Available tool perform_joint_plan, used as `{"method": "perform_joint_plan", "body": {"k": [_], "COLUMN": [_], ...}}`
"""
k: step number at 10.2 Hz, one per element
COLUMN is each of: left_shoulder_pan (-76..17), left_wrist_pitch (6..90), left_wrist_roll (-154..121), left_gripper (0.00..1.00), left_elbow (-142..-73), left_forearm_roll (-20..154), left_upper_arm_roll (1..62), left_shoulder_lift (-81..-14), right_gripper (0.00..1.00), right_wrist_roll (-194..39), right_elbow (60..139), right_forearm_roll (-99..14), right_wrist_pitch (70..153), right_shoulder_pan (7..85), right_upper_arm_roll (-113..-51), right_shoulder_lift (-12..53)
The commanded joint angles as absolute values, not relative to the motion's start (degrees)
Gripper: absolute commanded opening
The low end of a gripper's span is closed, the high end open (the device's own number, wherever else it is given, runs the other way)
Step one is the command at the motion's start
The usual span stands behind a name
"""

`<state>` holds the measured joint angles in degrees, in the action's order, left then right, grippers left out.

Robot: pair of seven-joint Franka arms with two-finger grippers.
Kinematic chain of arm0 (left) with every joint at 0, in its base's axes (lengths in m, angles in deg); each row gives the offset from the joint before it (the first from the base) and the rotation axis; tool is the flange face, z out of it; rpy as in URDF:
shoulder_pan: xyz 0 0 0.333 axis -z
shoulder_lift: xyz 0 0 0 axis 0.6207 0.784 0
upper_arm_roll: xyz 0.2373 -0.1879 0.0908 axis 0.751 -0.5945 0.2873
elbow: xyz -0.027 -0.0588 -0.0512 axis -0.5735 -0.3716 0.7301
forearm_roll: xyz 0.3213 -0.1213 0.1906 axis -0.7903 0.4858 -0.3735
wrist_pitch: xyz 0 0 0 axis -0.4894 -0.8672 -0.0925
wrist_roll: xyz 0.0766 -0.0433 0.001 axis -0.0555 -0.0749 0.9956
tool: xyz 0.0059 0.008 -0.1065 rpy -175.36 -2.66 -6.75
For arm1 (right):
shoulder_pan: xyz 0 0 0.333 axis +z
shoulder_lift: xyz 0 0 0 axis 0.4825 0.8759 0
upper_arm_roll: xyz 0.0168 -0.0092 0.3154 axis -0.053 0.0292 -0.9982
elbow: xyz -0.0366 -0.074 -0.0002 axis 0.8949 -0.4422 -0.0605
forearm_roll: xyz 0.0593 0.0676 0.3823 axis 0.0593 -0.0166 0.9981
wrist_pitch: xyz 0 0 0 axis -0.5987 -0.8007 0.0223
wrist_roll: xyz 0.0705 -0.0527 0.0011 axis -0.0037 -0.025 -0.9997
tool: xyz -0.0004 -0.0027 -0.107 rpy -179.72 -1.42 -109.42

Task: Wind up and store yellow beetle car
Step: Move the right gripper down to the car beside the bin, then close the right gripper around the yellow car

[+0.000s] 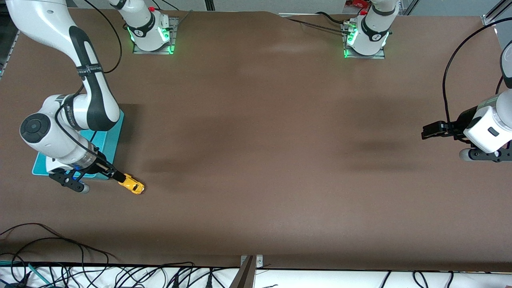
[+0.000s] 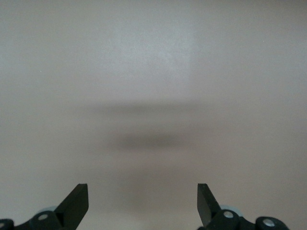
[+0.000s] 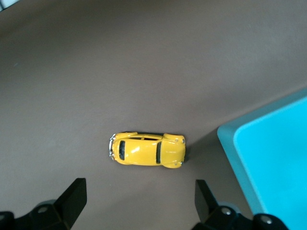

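the yellow car (image 3: 147, 149) sits on the table (image 1: 256, 160) just beside the turquoise bin (image 3: 276, 158), at the right arm's end. right gripper (image 1: 120, 176) hangs over it, jaws wide, holding nothing. left gripper (image 2: 143, 203) waits over bare table, also wide.

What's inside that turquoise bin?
Nothing visible: the right wrist view shows only a bare corner of the turquoise bin. The right arm covers most of it from the front. The yellow beetle car sits outside, on the table.
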<state>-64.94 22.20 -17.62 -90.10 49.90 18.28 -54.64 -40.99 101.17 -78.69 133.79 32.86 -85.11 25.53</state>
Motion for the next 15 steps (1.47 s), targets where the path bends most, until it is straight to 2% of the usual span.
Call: {"method": "perform_joint_plan", "body": {"k": [1,4,8,11,15], "left_shoulder_pan": [-64.91,-64.91,-65.09,-64.91,-64.91], "left_wrist_pitch": [21.63,21.55,21.46,21.46,21.46], "left_wrist_roll": [-19.31,-20.10,-20.54,-20.45,-20.45], "left_gripper": [1.00,1.00,1.00,1.00,1.00], "left_elbow": [-89.13,-89.13,-89.21,-89.22,-89.22], "left_forearm_roll": [50.60,50.60,50.33,50.25,50.33], "left_upper_arm_roll": [18.63,18.55,18.55,18.46,18.55], "left_shoulder_lift": [-53.88,-53.88,-54.14,-54.14,-53.88], "right_gripper": [1.00,1.00,1.00,1.00,1.00], "right_wrist_roll": [-26.58,-3.98,11.34,22.24,23.07], "right_elbow": [103.55,104.08,104.34,103.99,103.38], "right_forearm_roll": [-78.05,-78.05,-78.23,-78.49,-78.84], "right_wrist_pitch": [137.60,137.88,138.40,143.04,144.46], "right_shoulder_pan": [32.80,32.80,32.80,32.63,32.63], "right_upper_arm_roll": [-84.99,-84.99,-84.82,-84.64,-84.64], "right_shoulder_lift": [25.35,27.11,30.27,32.30,33.79]}}
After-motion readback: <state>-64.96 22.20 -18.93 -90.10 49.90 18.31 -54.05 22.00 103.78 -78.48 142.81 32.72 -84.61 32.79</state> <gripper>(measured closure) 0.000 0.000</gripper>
